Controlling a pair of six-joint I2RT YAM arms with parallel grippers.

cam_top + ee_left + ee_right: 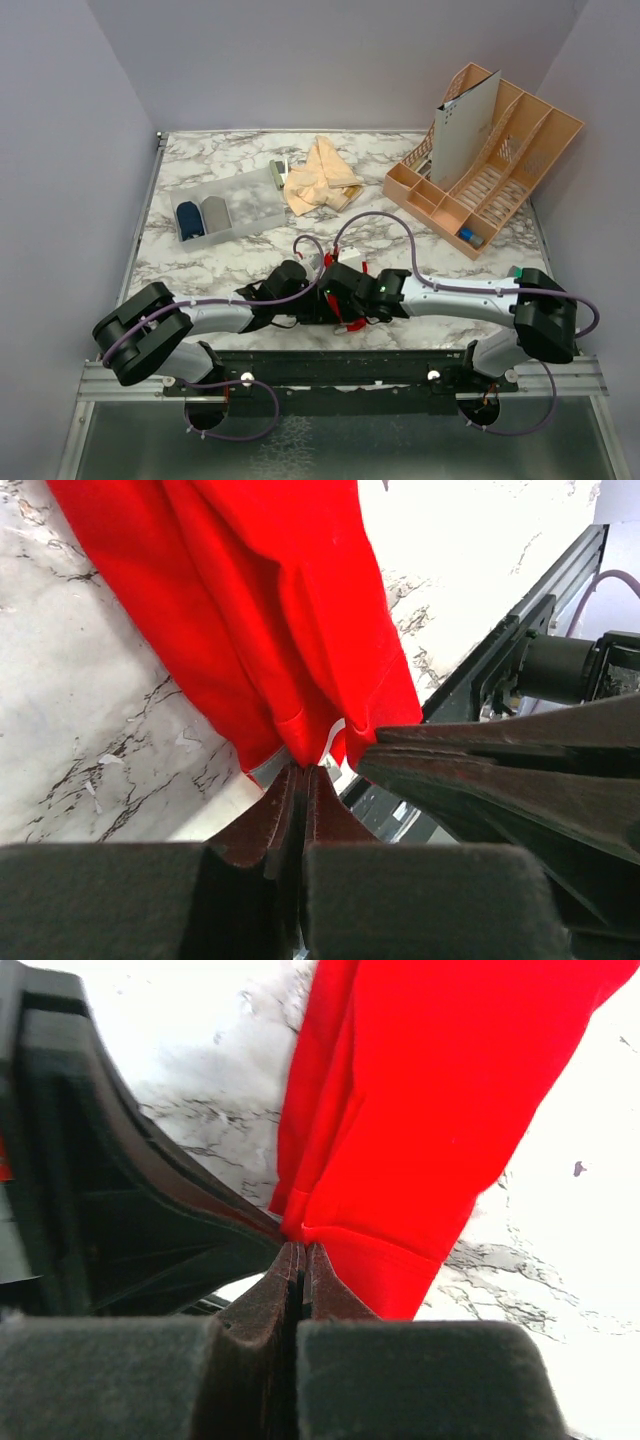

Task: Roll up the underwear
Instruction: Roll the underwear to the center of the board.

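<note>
On my desk (200, 272) the clear bin (252, 206) is my marker: the peach-beige underwear (320, 180) sits heaped just right of it, and the red underwear (270, 600) is well in front of it, toward the arm bases. The left pincer (303, 770) and right pincer (300, 1248) each pinch its edge. I judge the roll is just starting; next I must turn that edge over evenly

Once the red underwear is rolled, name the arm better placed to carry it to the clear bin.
Left, probably. The clear bin sits left of centre, on that arm's side. The left end effector and right end effector are both shut on the red underwear, so either could carry it.
</note>
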